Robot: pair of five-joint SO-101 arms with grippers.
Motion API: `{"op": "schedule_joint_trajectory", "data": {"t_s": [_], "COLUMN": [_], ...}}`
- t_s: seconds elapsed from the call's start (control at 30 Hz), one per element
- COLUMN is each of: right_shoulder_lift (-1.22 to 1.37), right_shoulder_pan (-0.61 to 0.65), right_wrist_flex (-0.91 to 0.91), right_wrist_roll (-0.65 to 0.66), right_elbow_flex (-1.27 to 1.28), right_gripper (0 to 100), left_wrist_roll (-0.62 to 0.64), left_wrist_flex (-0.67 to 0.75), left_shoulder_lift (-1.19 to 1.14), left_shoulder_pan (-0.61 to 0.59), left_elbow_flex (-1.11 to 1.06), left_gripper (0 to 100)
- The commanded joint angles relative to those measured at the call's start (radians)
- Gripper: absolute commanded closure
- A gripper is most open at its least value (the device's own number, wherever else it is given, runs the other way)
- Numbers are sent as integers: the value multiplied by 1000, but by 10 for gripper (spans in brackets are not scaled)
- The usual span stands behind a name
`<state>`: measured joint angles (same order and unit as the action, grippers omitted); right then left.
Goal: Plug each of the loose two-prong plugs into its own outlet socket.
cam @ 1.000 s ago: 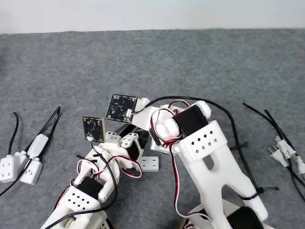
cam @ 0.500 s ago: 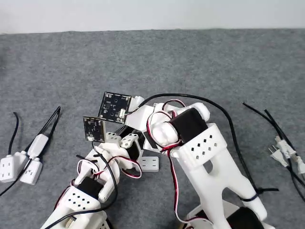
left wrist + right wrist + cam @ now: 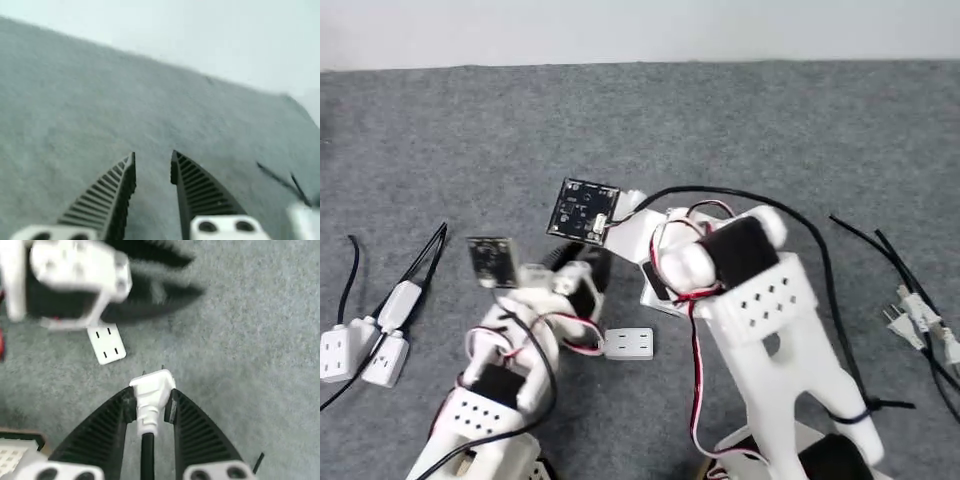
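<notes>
Your right hand [image 3: 150, 397] is clamped on the white two-prong plug [image 3: 151, 387], with the prongs poking past the fingertips, near the outlet socket [image 3: 106, 344] but not touching it. The socket lies flat on the bench [image 3: 260, 315]. Left hand [image 3: 153, 160] is nearly shut and empty, near that socket.

Right gripper [image 3: 150, 396]: matt black ribbed plastic fingers [image 3: 107, 427].
Left gripper [image 3: 152, 159]: matt black ribbed plastic too.
Plug [image 3: 151, 385]: smooth white plastic, slight sheen, between the right gripper's fingers.
Outlet socket [image 3: 106, 343]: smooth white plastic, just beyond the right gripper.
Table cover [image 3: 260, 340]: grey cloth, matt, fuzzy.
</notes>
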<state>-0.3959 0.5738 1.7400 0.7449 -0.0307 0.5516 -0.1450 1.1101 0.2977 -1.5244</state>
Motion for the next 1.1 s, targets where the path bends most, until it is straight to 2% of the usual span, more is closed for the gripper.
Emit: {"op": "schedule_joint_trajectory", "data": {"t_s": [0.0,0.1,0.2,0.27,0.33,0.47,0.63,0.83,1.07], "right_shoulder_lift": [-10,51,125,160,186,245,364,464,463], "right_shoulder_pan": [-24,-31,-35,-31,-22,10,16,19,38], "right_wrist_flex": [62,62,54,53,45,41,28,25,-67], "right_wrist_roll": [0,-15,-17,-11,-11,-14,-20,-87,-120], "right_elbow_flex": [-133,-103,-77,-77,-78,-71,-71,-69,124], "right_gripper": [991,991,991,991,991,991,991,991,991], "left_wrist_roll": [-2,-17,-104,-150,-186,-201,-204,-206,-285], "left_wrist_flex": [-137,-315,-511,-583,-585,-499,-572,-583,-664], "left_shoulder_lift": [135,310,511,652,743,651,612,606,611], "left_shoulder_pan": [-143,-256,-397,-482,-551,-641,-646,-643,-540], "left_elbow_flex": [111,116,58,-28,-117,-160,-163,-165,-165], "left_gripper": [890,890,890,890,890,890,890,890,890]}}
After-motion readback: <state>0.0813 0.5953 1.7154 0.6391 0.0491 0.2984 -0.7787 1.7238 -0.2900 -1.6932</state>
